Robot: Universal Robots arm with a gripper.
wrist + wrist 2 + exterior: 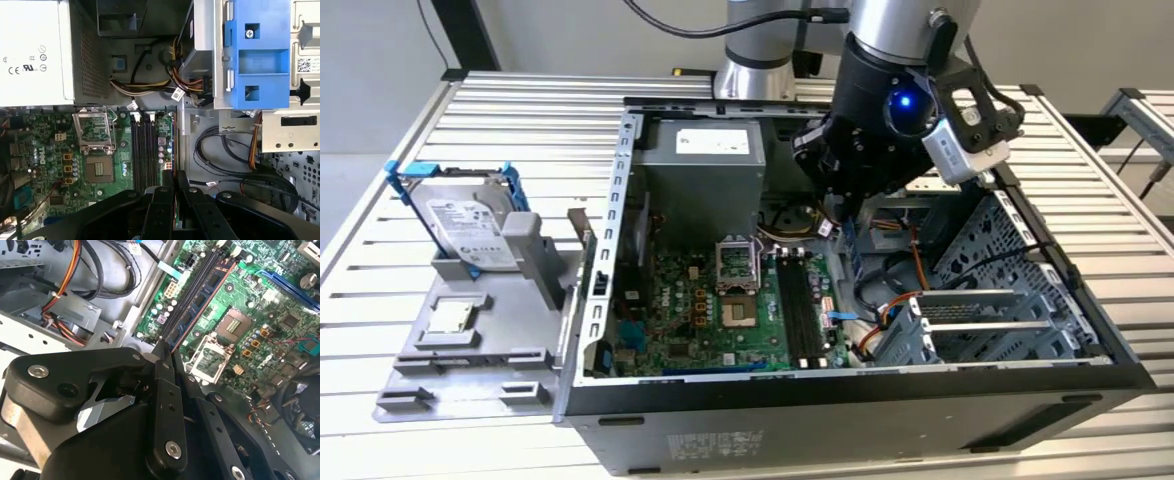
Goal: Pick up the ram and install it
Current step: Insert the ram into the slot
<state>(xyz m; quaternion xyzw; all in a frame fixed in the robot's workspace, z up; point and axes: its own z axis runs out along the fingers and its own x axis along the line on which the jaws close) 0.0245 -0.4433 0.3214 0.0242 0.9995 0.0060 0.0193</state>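
Inside the open computer case (620, 200), my gripper (838, 215) hangs over the far end of the motherboard (707, 310). Both wrist views show the gripper (165, 347) (174, 175) shut on the ram (205, 300), a thin dark green-blue stick seen nearly edge-on (175, 142). The stick runs parallel to the long black memory slots (144, 150) (801, 305) and above them. It sits a little to the side of the slots, toward the cable bay. The slots look empty.
The CPU socket (97, 167) lies beside the slots. A grey power supply (700, 150) fills the far corner. Cables (225, 145) and a metal drive cage (1014, 300) are on the exterior view's right. A hard drive in a blue frame (460, 215) stands outside the case, on the exterior view's left.
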